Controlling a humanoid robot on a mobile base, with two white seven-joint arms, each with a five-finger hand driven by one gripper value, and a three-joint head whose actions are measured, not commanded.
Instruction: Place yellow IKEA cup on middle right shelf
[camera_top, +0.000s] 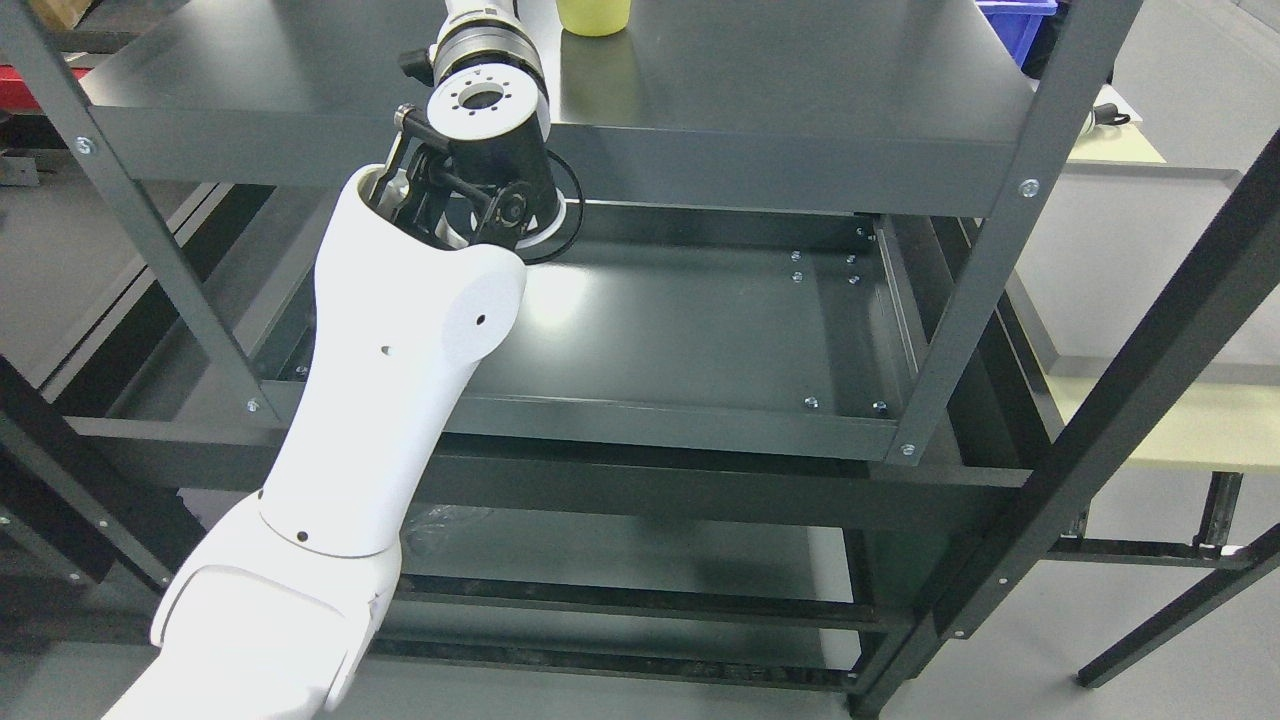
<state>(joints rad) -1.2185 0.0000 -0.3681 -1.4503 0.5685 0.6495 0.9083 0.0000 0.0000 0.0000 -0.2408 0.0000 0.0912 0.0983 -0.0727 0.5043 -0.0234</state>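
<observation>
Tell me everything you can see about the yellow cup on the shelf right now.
Only the lower part of the yellow cup shows; the top edge of the picture cuts off the rest, so its rim and any handle cannot be seen. It looks like pale yellow, matte plastic with a rounded base. It stands upright on the dark grey middle shelf, toward the back, casting a faint reflection. The left arm reaches up just beside it; its hand is out of view, so whether it touches the cup cannot be told.

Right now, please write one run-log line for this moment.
left arm: raised to middle shelf | hand: out of frame | yellow cup: standing on middle shelf | lower shelf: no cup
</observation>
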